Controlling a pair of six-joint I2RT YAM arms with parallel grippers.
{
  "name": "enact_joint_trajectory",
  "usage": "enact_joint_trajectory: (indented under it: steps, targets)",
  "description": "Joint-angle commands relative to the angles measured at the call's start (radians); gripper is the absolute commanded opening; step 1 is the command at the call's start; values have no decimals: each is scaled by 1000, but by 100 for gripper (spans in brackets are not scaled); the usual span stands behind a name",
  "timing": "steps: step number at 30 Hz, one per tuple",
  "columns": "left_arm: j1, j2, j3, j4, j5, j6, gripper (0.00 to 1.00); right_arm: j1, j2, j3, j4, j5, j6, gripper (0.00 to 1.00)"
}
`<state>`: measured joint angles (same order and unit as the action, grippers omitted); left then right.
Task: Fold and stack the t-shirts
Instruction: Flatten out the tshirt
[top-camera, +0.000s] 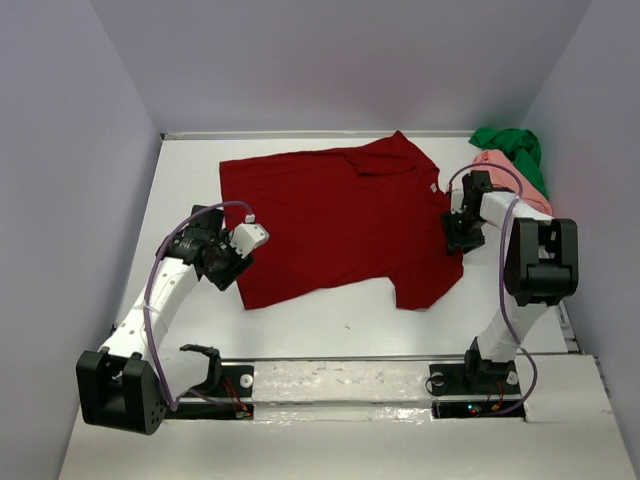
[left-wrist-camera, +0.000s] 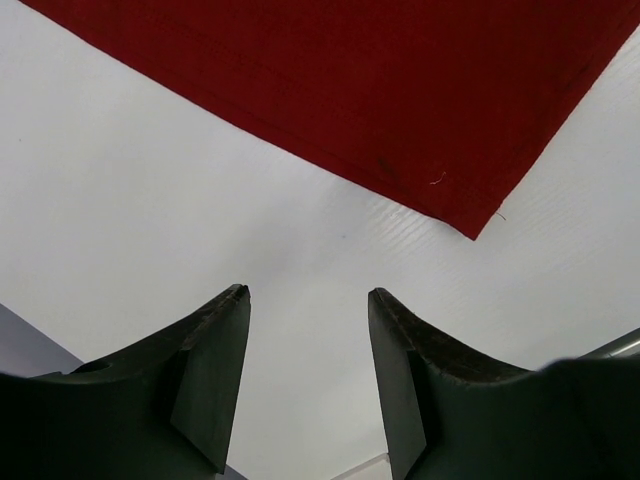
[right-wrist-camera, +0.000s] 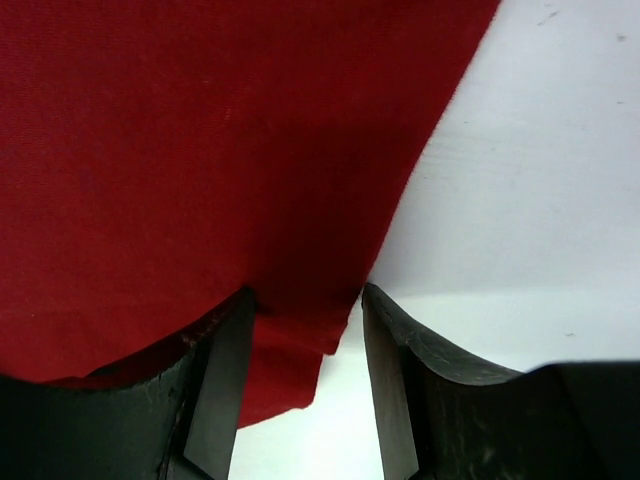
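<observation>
The dark red t-shirt (top-camera: 340, 215) lies spread flat across the middle of the white table (top-camera: 185, 190). A salmon pink t-shirt (top-camera: 512, 182) and a bright green t-shirt (top-camera: 512, 148) are bunched together at the far right. My left gripper (top-camera: 228, 268) hovers by the red shirt's left edge. In the left wrist view that gripper (left-wrist-camera: 308, 295) is open over bare table, with a hemmed corner of the dark red t-shirt (left-wrist-camera: 400, 90) ahead of it. My right gripper (top-camera: 460, 238) is at the shirt's right edge. In the right wrist view it (right-wrist-camera: 308, 292) is open and straddles the red cloth's edge (right-wrist-camera: 200, 150).
Grey walls close in the table on the left, back and right. The pink and green pile sits just behind the right arm (top-camera: 540, 260). A taped strip with both arm bases (top-camera: 340, 385) runs along the near edge.
</observation>
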<state>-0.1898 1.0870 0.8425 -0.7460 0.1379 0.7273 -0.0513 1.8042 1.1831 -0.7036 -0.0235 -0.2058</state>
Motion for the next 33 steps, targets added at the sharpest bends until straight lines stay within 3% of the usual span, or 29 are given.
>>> enact_joint_trajectory:
  steps: [1,7,12,16,19,22,24,25,26,33]
  targets:
    - [-5,-21,-14,-19,-6,-11,61,1,35,44,0,-7,-4,53]
    - [-5,-44,-16,-26,-11,-6,62,1,59,89,-14,4,3,52]
    - [-5,-45,-13,-49,-12,1,62,1,60,53,-30,-19,2,41]
    - [-5,-62,-10,-78,3,20,62,-8,29,30,-31,-24,-10,15]
    - [-5,-87,-2,-134,41,59,62,-9,17,29,-40,-38,-9,0]
    - [-11,-127,-17,-206,81,115,66,-9,18,32,-42,-43,-3,0]
    - [-25,-154,-31,-251,78,155,63,-9,21,38,-43,-43,-1,0]
    - [-26,-162,-36,-266,77,171,65,-9,26,39,-43,-43,0,0]
    - [-27,-176,-28,-282,86,210,75,-9,29,44,-45,-43,2,0]
    - [-132,-150,-20,-293,118,265,84,-9,52,75,-56,-50,19,0]
